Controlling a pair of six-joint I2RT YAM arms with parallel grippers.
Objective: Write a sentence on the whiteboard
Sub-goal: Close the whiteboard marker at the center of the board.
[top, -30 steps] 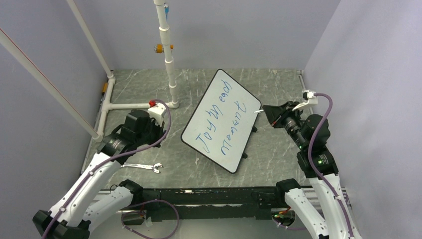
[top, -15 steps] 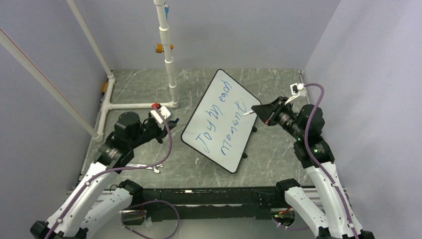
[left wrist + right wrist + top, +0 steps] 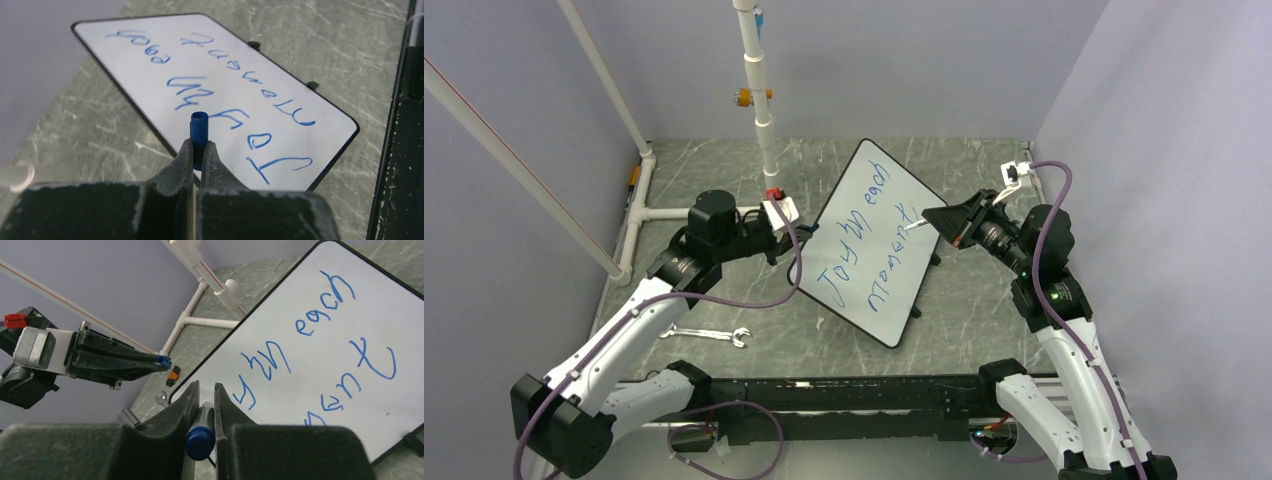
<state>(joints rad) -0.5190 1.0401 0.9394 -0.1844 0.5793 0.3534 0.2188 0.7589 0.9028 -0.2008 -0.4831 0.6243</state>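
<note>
Left fingers [image 3: 802, 232] pinch a blue cap [image 3: 199, 125], just off the left edge of the whiteboard [image 3: 906, 275]. It lies diagonally mid-table [image 3: 984, 290]; sentence [image 3: 864, 250] reads "Joy in each / moment". Right fingers [image 3: 939, 217] clamp the marker [image 3: 200, 437], tip at the board's right side, contact unclear.

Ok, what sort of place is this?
Likely a robot test cell: plain walls enclose a marble-patterned table with a PVC pipe frame, and a left arm and right arm flank a whiteboard.
</note>
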